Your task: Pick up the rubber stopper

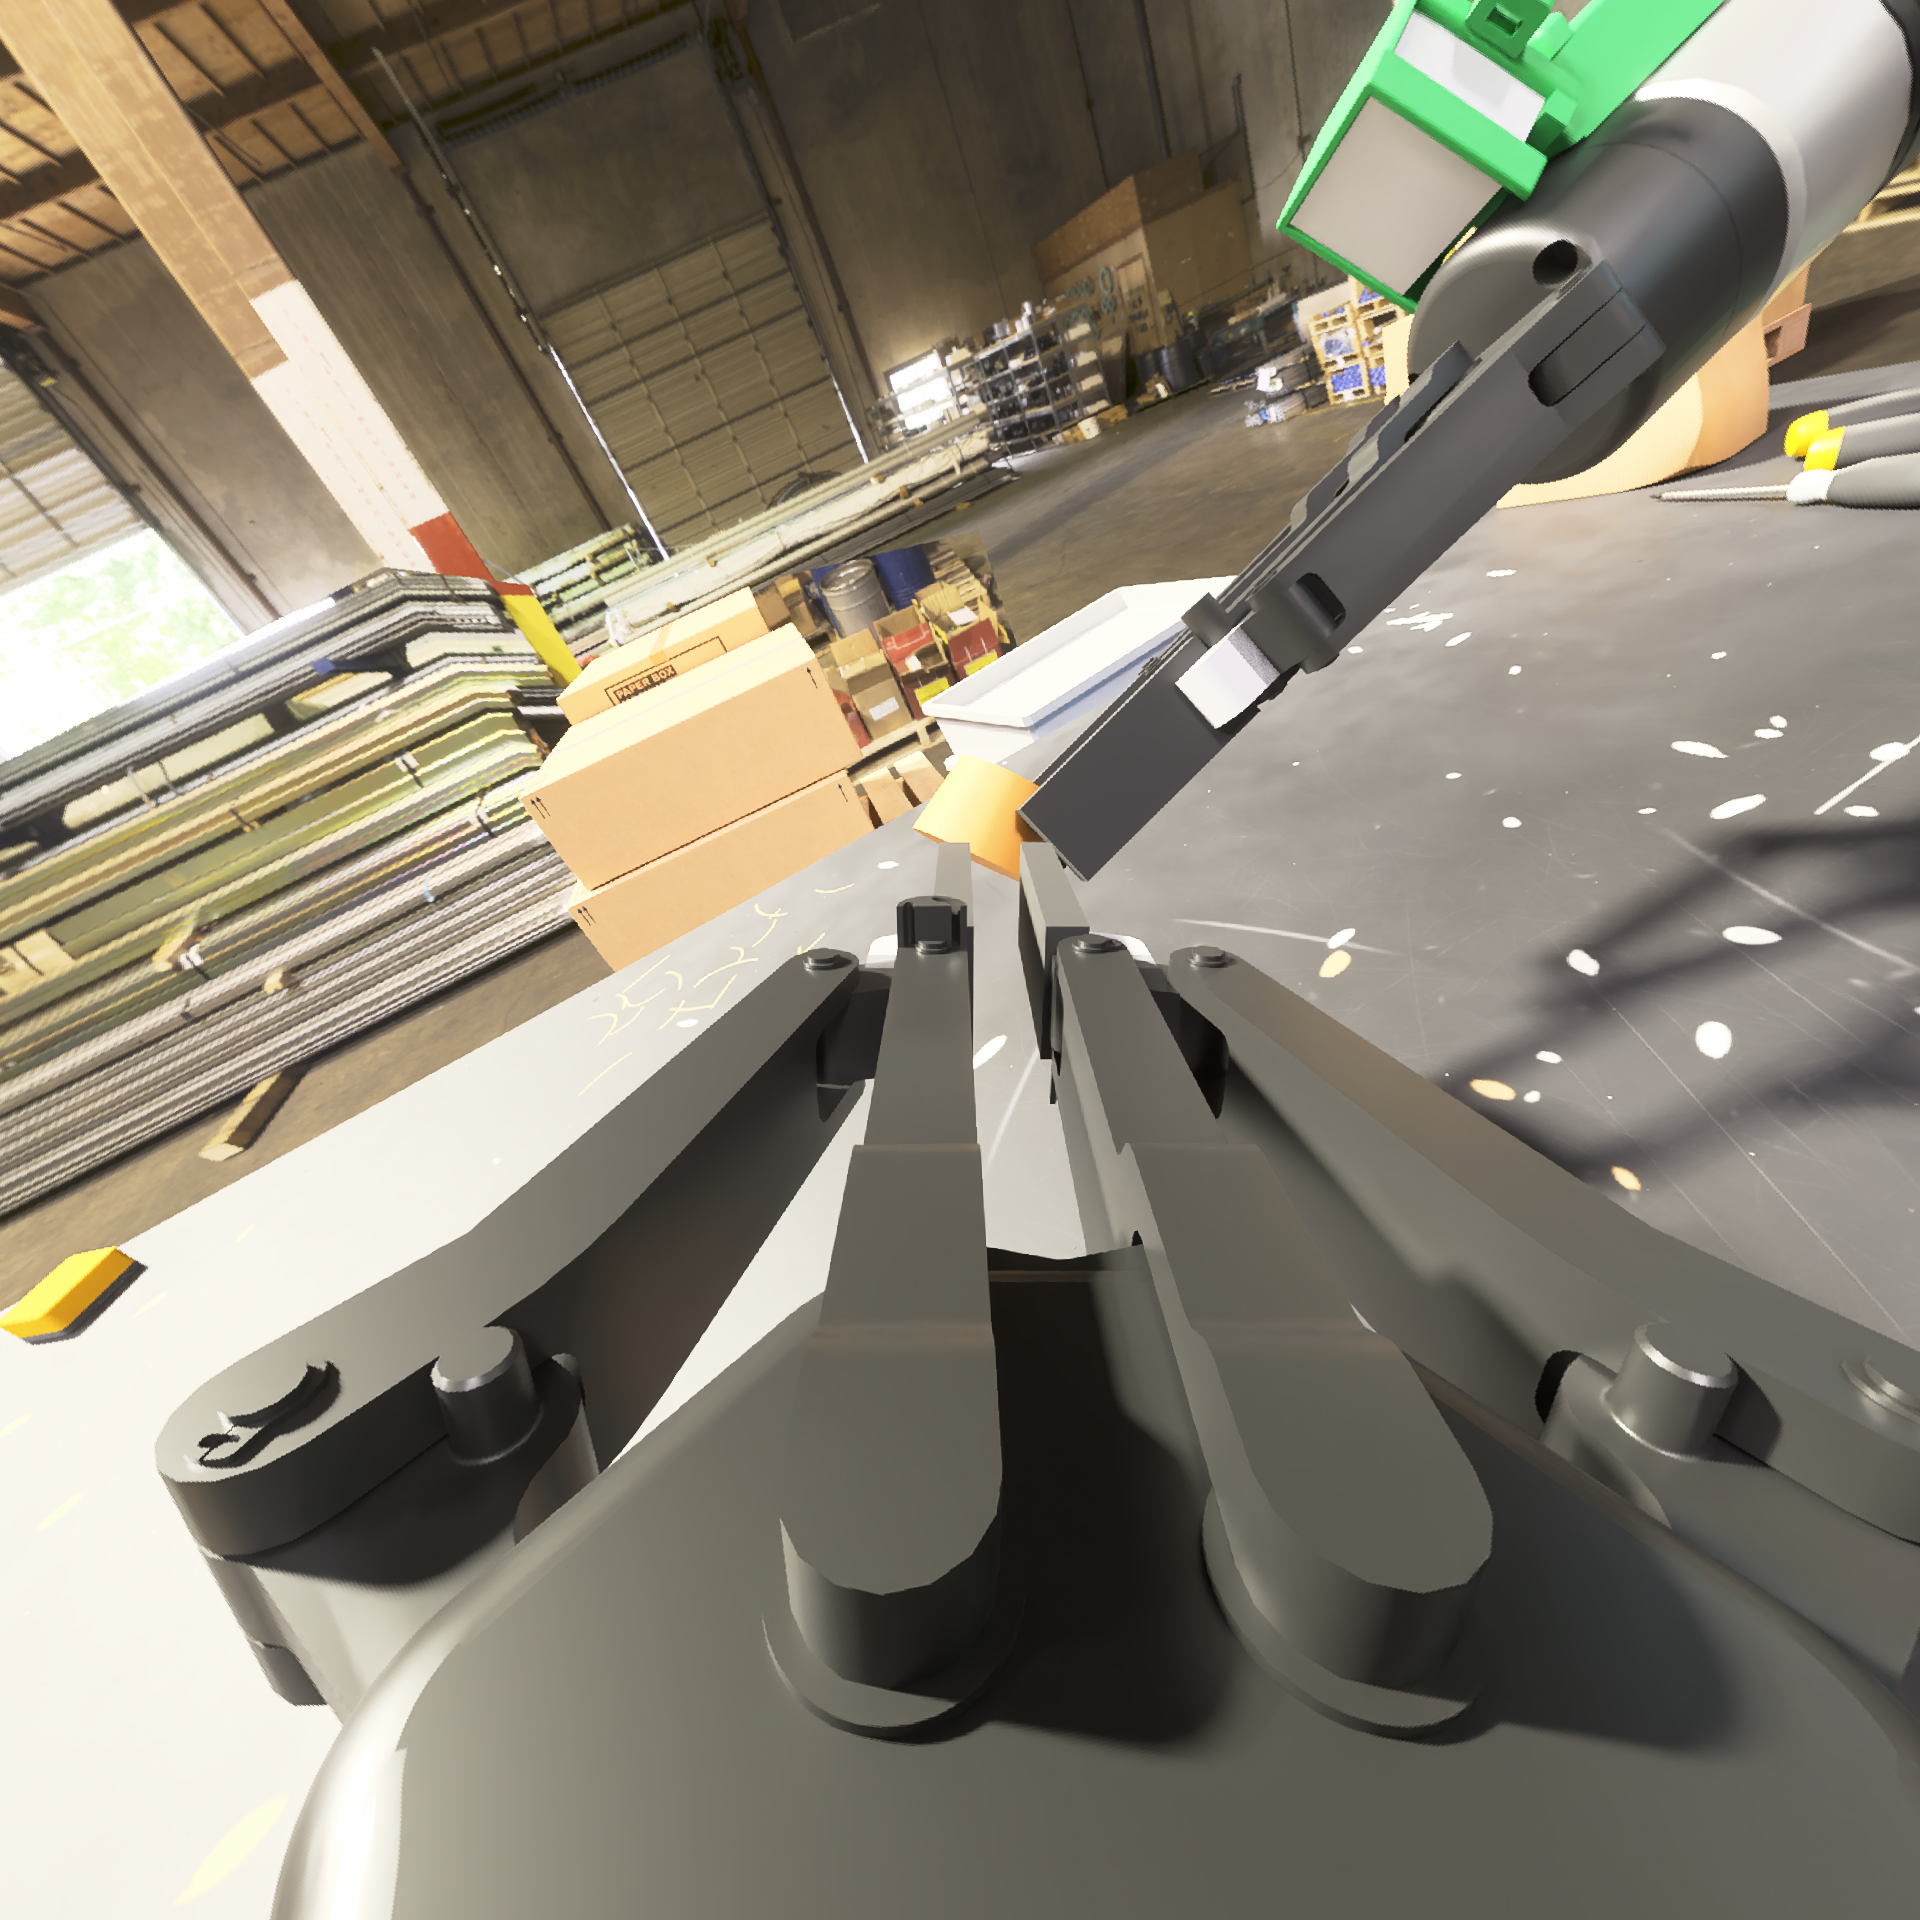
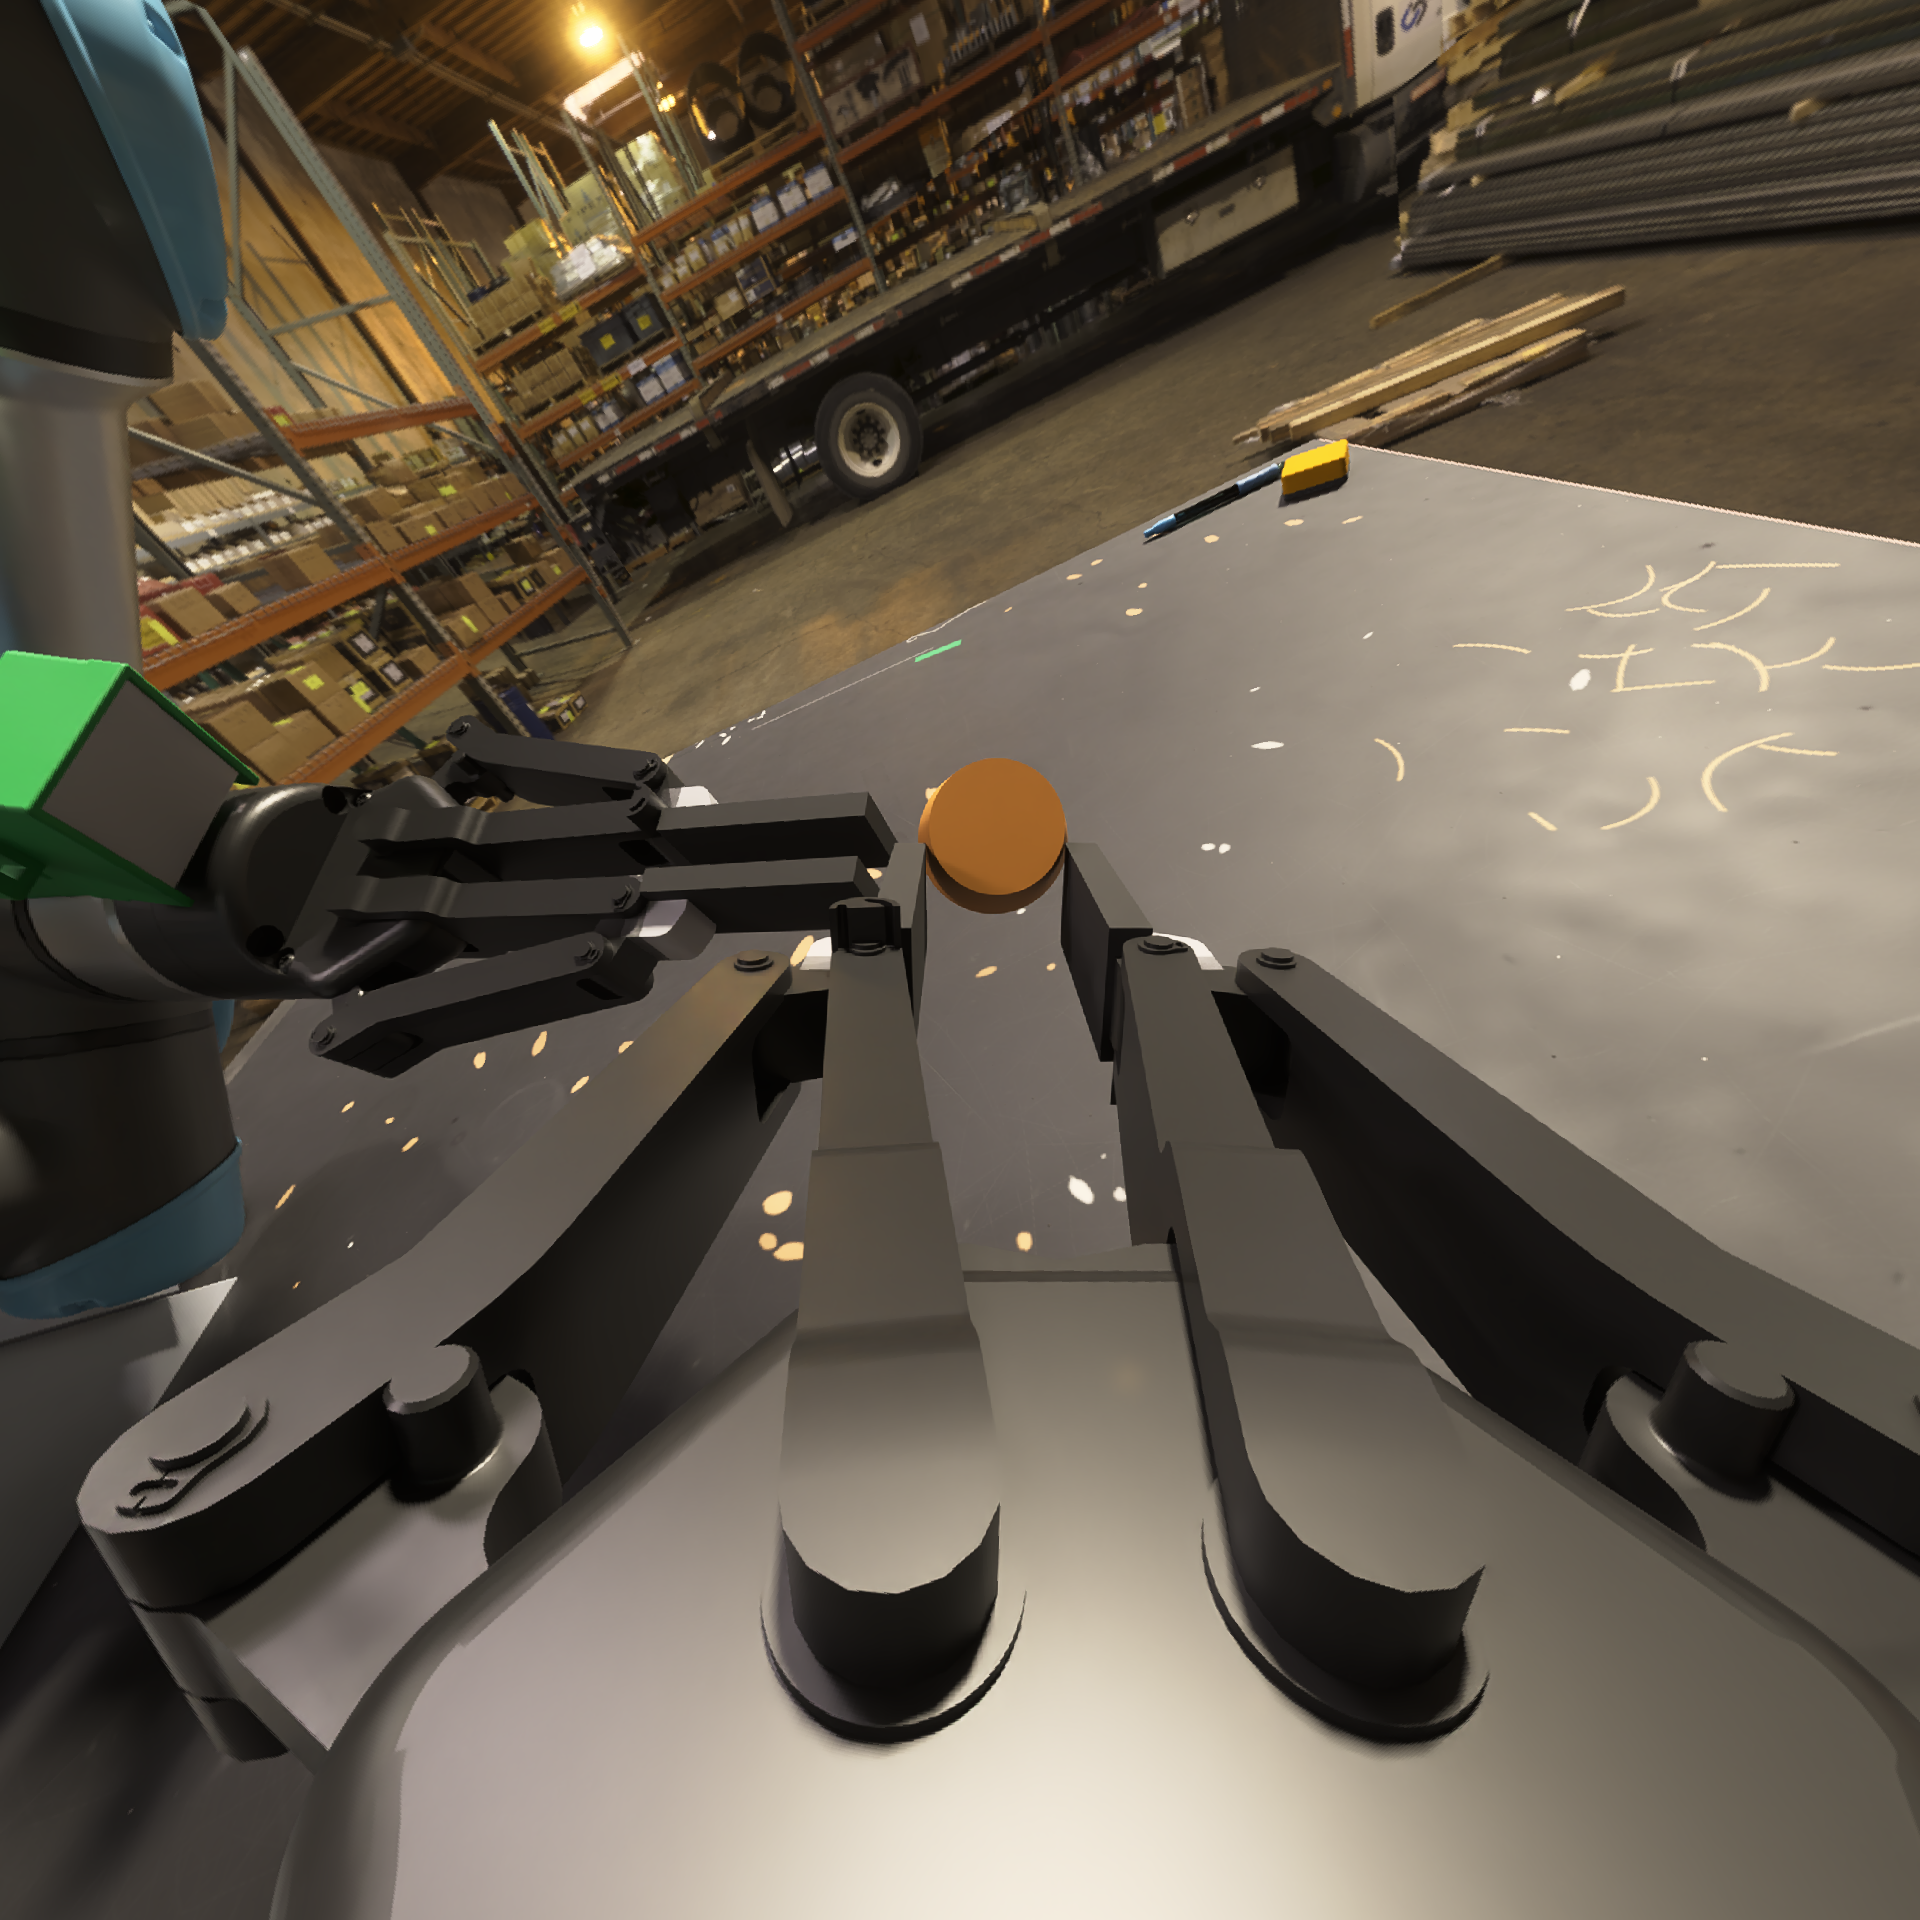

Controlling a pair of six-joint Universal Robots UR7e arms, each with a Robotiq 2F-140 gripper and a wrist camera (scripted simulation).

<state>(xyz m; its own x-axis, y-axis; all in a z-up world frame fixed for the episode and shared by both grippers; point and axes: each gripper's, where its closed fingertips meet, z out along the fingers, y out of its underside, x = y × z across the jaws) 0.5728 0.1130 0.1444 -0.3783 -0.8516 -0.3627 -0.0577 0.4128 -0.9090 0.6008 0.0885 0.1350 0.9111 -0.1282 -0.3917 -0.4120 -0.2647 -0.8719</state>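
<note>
Rubber stopper (image 2: 992,831), orange, round-faced, clamped in right gripper (image 2: 992,883), left gripper (image 1: 995,873) closed empty

The round rubber stopper (image 2: 992,831) is flat orange, plain. Both 2-finger metal grippers, the right one (image 2: 992,883) and the left one (image 1: 995,868), are dark grey to black, with a bright green camera housing (image 1: 1423,135) framing a pale grey face. The flat tabletop (image 2: 1455,935) is charcoal, speckled with white and cream flecks and pale chalk scribbles. The small block-shaped eraser (image 2: 1314,465) is yellow.
</note>
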